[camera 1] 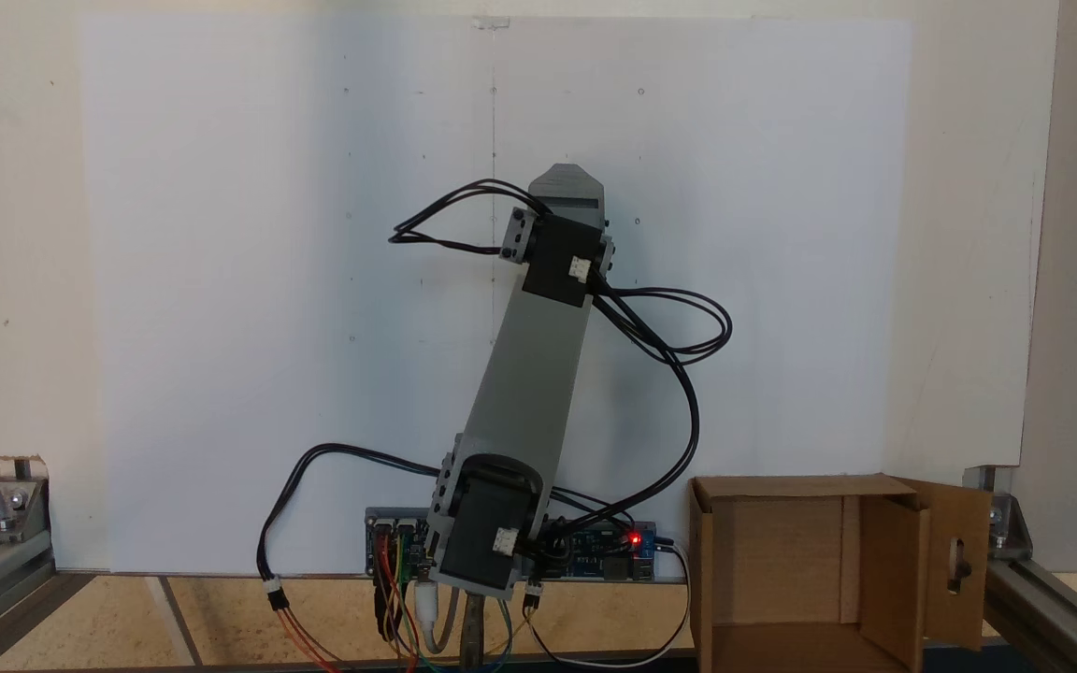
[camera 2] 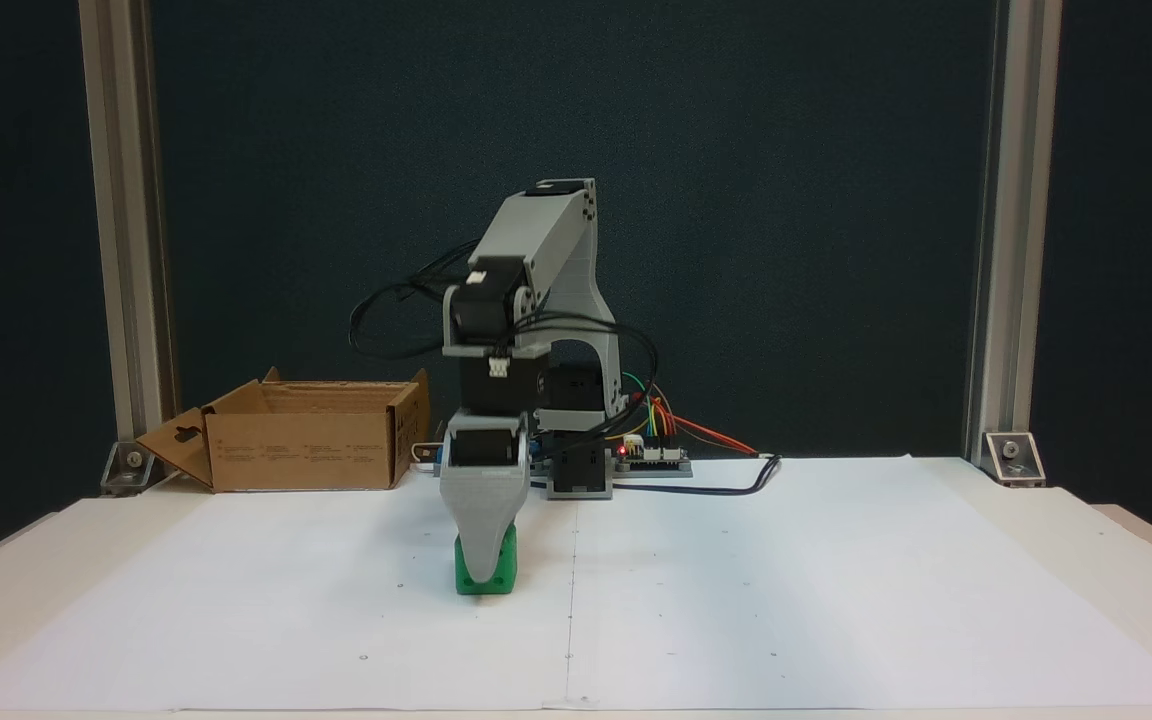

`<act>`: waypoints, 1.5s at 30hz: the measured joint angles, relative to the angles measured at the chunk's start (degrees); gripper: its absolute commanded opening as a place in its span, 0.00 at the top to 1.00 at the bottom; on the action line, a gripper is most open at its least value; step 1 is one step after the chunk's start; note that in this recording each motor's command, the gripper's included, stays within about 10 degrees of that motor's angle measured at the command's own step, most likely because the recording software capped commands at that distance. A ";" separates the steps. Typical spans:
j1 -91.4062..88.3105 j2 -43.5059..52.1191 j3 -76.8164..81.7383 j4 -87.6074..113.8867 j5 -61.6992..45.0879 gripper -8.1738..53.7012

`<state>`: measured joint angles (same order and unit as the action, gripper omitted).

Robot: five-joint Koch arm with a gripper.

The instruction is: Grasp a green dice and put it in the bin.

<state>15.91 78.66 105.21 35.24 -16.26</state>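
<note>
Your pincer stood straight down over the green dice on the white tabletop, its grey finger hiding the dice's front; whether it pinched could not be told. The cardboard bin waited open-topped, well apart, beside the arm's base, ready for the drop.

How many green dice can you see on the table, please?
1: the green dice sits on the white paper, partly covered by the end effector. Others could be hidden behind the arm.
</note>
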 measured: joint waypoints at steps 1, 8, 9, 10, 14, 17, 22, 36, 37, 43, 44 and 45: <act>0.00 -0.18 0.00 -0.09 0.00 0.17; 0.00 -0.97 0.00 -0.97 -0.09 0.17; -0.09 -1.05 0.00 -1.14 -0.35 0.17; 0.00 -1.05 0.00 -1.14 -0.70 0.17; 0.18 -1.05 0.00 -1.23 -1.23 0.17; 0.53 -1.05 0.00 -1.41 -1.76 0.17; 1.23 -1.05 0.00 -1.85 -2.46 0.17; 2.29 -1.41 0.00 -2.99 -2.46 0.26; 2.29 -1.41 0.00 -2.99 -2.46 0.27; 2.11 -1.41 0.00 -2.99 -2.46 0.28; 2.11 -1.41 0.00 -2.99 -2.46 0.28; 2.11 -1.41 0.00 -2.99 -2.46 0.31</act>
<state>18.02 77.26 105.21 32.26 -18.72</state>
